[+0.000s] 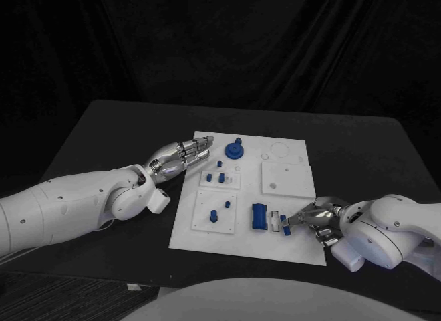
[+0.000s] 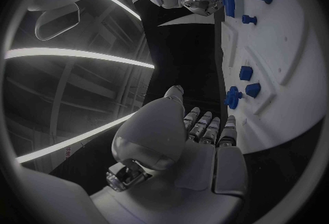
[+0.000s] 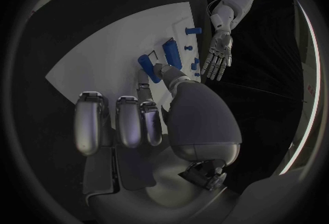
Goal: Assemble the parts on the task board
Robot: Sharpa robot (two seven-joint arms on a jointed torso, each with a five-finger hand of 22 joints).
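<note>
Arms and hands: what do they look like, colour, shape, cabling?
Both arms are smooth, rounded white shells with small dark fastener dots. The left hand and right hand are silver metal, with segmented fingers and a bulbous silver thumb base. A thin pale cable trails along the left arm's underside.

Partly legible text — (at the top of the left wrist view)

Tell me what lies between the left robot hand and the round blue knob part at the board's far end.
Nothing: in the head view only bare white task board separates the left robot hand from the round blue knob part.
</note>
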